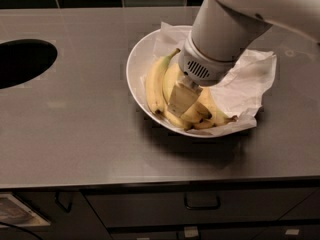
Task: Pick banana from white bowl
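The claw (181, 103) is sitting low among the bananas (156, 84) in the bowl (135, 64) toward the desk's (75, 134) back right, its grip impossible to tell, so I'd be closing squarely on one banana, avoiding the paper (250, 79).

The gripper (182, 99) sits inside the white bowl (136, 59), resting against the bunch of bananas (155, 84), which extends to its left and beneath it. Crumpled white paper (247, 79) lines the bowl to the gripper's right. A dark round opening (22, 61) in the steel countertop (75, 134) lies well to its left.
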Motion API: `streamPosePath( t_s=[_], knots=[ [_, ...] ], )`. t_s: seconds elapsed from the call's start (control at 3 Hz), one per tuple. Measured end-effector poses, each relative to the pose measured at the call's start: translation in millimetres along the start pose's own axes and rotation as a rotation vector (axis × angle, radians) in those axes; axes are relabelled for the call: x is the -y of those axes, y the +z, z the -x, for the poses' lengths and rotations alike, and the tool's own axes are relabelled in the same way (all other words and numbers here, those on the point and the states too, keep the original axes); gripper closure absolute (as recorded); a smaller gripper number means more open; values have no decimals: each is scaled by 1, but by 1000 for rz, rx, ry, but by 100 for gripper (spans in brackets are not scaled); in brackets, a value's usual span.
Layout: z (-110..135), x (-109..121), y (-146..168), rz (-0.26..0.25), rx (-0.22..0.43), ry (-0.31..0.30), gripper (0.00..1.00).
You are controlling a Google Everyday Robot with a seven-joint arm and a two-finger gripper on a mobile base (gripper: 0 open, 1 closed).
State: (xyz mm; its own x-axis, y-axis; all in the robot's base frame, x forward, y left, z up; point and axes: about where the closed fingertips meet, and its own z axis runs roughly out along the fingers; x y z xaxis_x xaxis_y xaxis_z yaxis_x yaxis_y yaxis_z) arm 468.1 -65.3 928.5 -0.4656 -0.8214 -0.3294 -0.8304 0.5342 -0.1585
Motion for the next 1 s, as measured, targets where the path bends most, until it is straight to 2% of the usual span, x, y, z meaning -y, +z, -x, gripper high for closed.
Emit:
streamPosePath(
  t_s=[0.33,1.0],
  knots=[
    [-4,-2,5,-9,-16,45,42],
    [-8,1,24,0,-18,96,42]
  ],
)
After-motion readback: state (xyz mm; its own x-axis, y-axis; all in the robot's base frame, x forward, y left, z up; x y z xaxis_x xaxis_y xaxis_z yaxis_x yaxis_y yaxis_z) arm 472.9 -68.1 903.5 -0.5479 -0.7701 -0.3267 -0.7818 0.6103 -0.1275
